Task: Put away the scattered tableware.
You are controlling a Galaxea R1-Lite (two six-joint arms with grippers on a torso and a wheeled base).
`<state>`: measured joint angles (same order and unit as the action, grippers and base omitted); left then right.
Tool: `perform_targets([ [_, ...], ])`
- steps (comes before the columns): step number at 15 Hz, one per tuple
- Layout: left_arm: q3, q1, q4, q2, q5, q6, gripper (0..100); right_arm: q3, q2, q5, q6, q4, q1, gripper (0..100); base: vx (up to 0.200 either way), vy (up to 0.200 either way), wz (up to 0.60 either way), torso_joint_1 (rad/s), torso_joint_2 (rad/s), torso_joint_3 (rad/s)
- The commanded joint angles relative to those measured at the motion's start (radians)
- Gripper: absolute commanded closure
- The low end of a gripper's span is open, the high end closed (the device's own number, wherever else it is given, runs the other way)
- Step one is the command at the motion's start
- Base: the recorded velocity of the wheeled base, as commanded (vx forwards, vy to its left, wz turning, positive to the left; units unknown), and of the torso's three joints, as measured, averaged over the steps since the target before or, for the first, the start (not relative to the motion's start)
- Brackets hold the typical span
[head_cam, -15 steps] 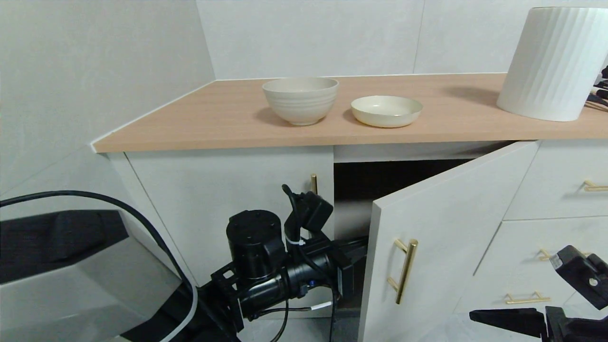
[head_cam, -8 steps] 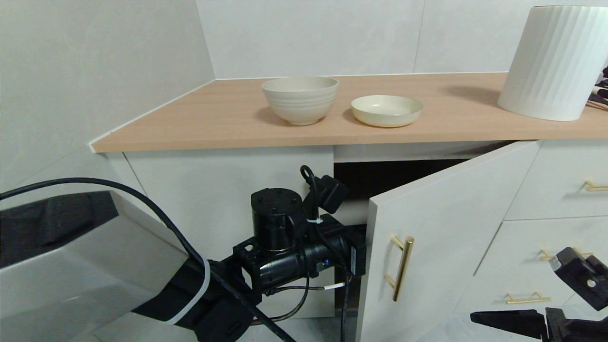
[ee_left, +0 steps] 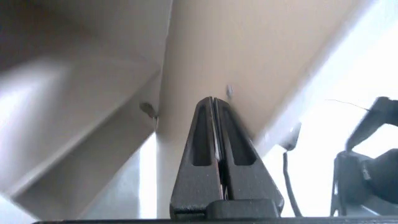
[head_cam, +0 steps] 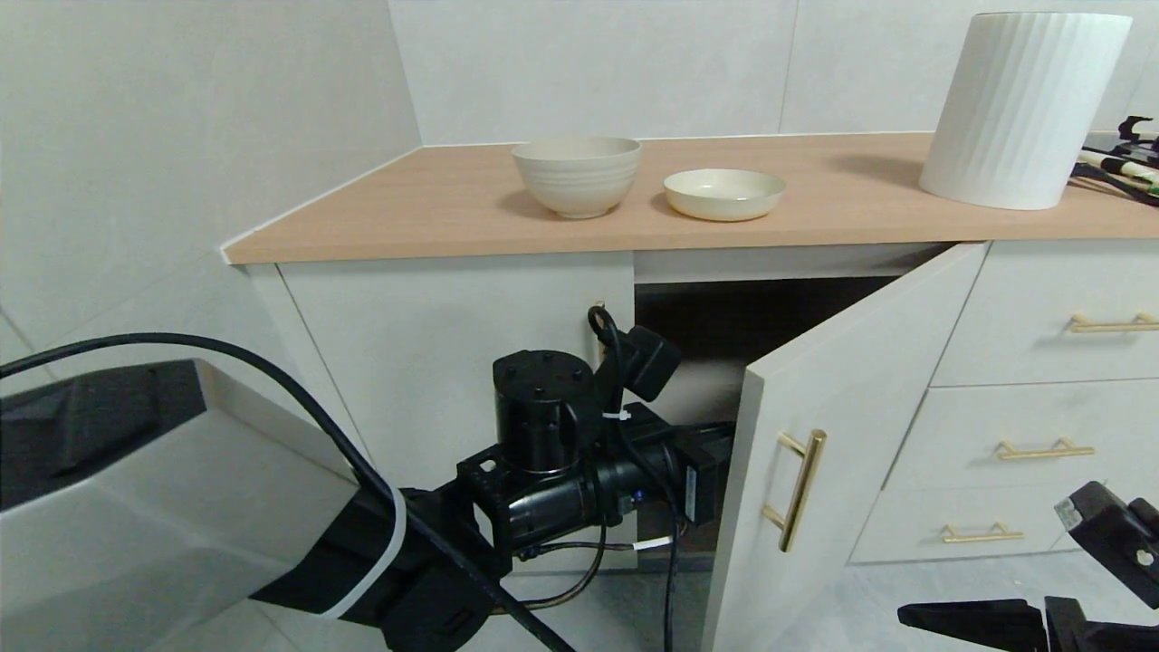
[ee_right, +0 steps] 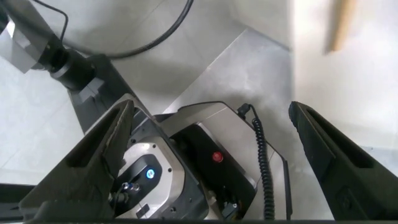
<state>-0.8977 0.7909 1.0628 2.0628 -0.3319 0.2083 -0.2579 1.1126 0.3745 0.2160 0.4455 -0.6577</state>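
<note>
My left gripper [ee_left: 213,104] is matt black. Above it, the bowl [head_cam: 577,175] is pale beige with fine grooved bands round its side, and the dish [head_cam: 723,193] is plain cream. The countertop [head_cam: 426,217] is light brown wood grain. The cupboard door [head_cam: 851,380] beside my gripper is off-white, and its handle [head_cam: 800,490] is brass-gold. Farther to the right, the tall bin [head_cam: 1023,109] is white with vertical ribs.

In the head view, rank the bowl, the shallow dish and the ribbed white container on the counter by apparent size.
1. ribbed white container
2. bowl
3. shallow dish, nearly as wide as the bowl but much lower
</note>
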Motion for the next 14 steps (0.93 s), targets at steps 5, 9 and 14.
perform_targets([
  [5, -0.116, 0.002, -0.070, 0.051, 0.025, -0.001, 100, 0.000, -0.013, 0.000, 0.000, 0.001, -0.002, 0, 0.000, 0.000, 0.00, 0.000, 0.00, 0.000],
  [9, -0.145, 0.004, -0.083, 0.056, 0.027, 0.000, 100, 0.000, -0.013, 0.000, 0.000, 0.001, -0.002, 0, -0.150, 0.000, 0.00, 0.005, 0.00, -0.002],
  [14, -0.251, 0.010, -0.150, 0.094, 0.048, 0.000, 100, 0.000, -0.030, 0.000, 0.000, 0.001, -0.002, 0, 0.000, 0.000, 0.00, 0.000, 0.00, 0.000],
])
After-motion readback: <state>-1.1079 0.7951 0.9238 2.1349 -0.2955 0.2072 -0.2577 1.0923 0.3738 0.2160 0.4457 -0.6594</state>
